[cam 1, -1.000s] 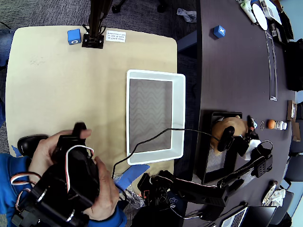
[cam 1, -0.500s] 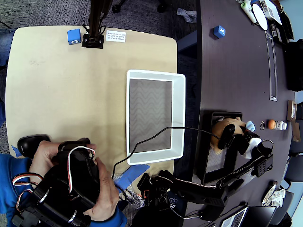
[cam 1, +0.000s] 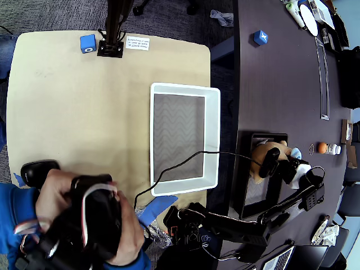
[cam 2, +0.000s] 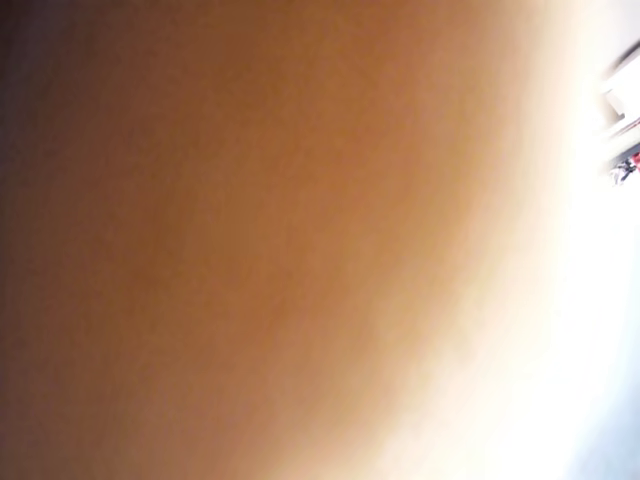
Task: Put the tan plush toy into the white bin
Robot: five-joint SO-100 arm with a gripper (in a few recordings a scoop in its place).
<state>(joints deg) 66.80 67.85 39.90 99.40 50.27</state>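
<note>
White bin [cam 1: 212, 138] interior open, cable-crossed [cam 1: 185, 159]

Tan table [cam 1: 84, 107] beside dark desk [cam 1: 281, 84], grey carpet [cam 1: 62, 16].

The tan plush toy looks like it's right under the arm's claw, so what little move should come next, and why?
Probably close the end effector on the tan plush toy before lifting. The toy lies in the black tray, with the end effector over it and the wrist view a close tan blur. Whether it already grips is unclear. The white bin sits to the left.
</note>
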